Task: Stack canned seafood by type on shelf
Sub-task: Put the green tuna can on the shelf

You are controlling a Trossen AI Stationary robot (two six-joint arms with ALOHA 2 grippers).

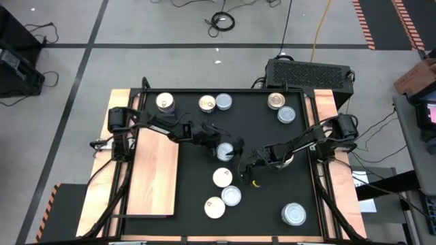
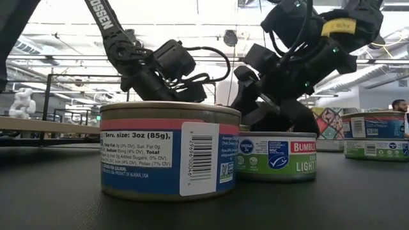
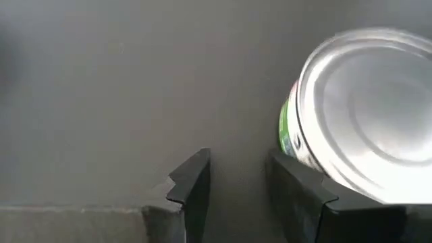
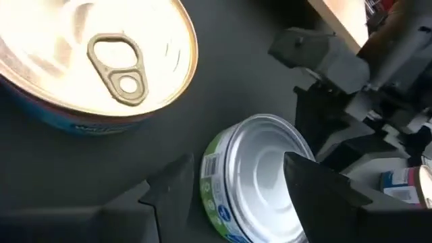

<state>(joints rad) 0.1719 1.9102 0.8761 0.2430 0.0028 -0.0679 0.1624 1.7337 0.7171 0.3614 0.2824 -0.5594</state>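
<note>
A silver-topped, green-labelled tin (image 1: 225, 151) stands on the black mat (image 1: 197, 197) near its middle. My left gripper (image 1: 216, 139) is beside it, slightly open and empty; the tin (image 3: 364, 121) lies outside one finger. My right gripper (image 1: 246, 163) is open, its fingers on either side of the same tin (image 4: 260, 175). A cream-topped tin with a pull tab (image 4: 94, 54) stands just nearer. The wooden shelf board (image 1: 153, 170) lies flat on the table's left side. My left gripper: the tin's side wall (image 3: 289, 135) stands close against the outer side of one finger (image 3: 297, 192); I cannot tell whether they touch. My right gripper: one finger (image 4: 324, 192) overlaps the tin's rim (image 4: 297, 145); I cannot tell whether it touches. The tin rests on the mat.
More tins stand along the mat's far edge (image 1: 165, 103) (image 1: 207, 103) (image 1: 223, 102) (image 1: 276, 101) (image 1: 287, 113) and near the front (image 1: 222, 177) (image 1: 231, 196) (image 1: 214, 207) (image 1: 295, 214). In the low view a blue-labelled tin (image 2: 169, 150) and a green one (image 2: 275, 156) stand foremost.
</note>
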